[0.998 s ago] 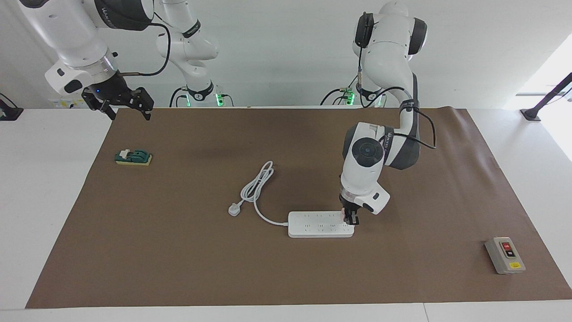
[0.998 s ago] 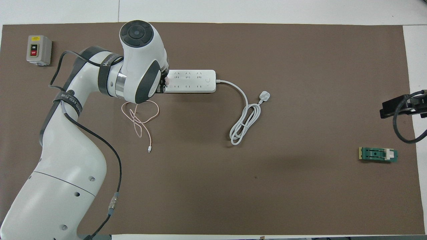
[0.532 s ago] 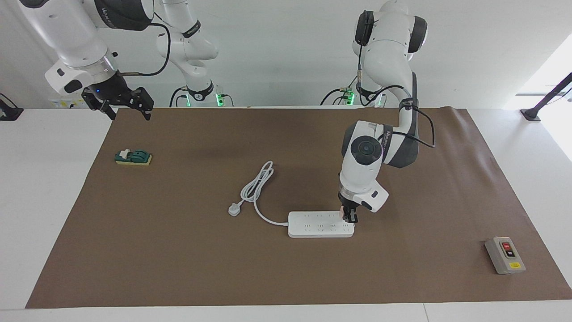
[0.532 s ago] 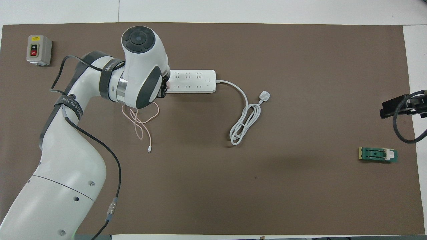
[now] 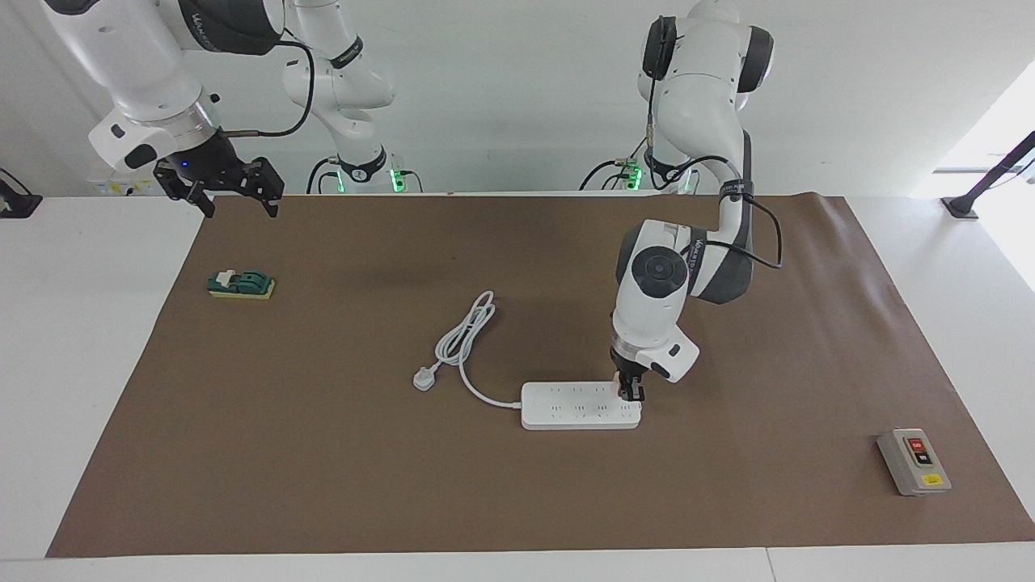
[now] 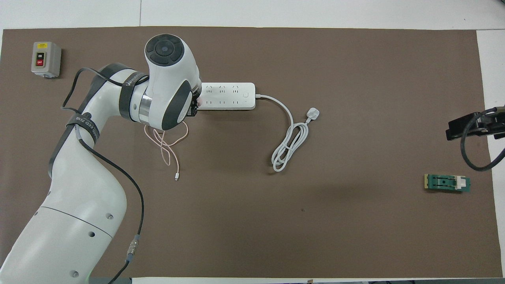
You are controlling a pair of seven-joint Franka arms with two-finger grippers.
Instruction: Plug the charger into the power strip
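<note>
1. The small pale pink cube-shaped charger [image 5: 621,388] sat at the end of the long flat white plastic power strip [image 5: 578,406] toward the left arm's end of the tabletop, right over a socket there; whether its prongs were seated could not be told.
2. The left gripper [image 5: 631,394] stood upright on it, fingers closed narrowly on the cube, probably so it could push straight down.
3. The charger's thin pink cable [image 6: 167,144] trailed in loose loops on the brown tabletop [image 6: 355,236], nearer to the robots than the strip, slack enough not to tug.
4. The strip's thick white cord [image 6: 290,142] lay coiled, unplugged, toward the right arm's end.
5. The right gripper [image 5: 234,194] waited high over the tabletop's edge, fingers spread wide, empty.
</note>
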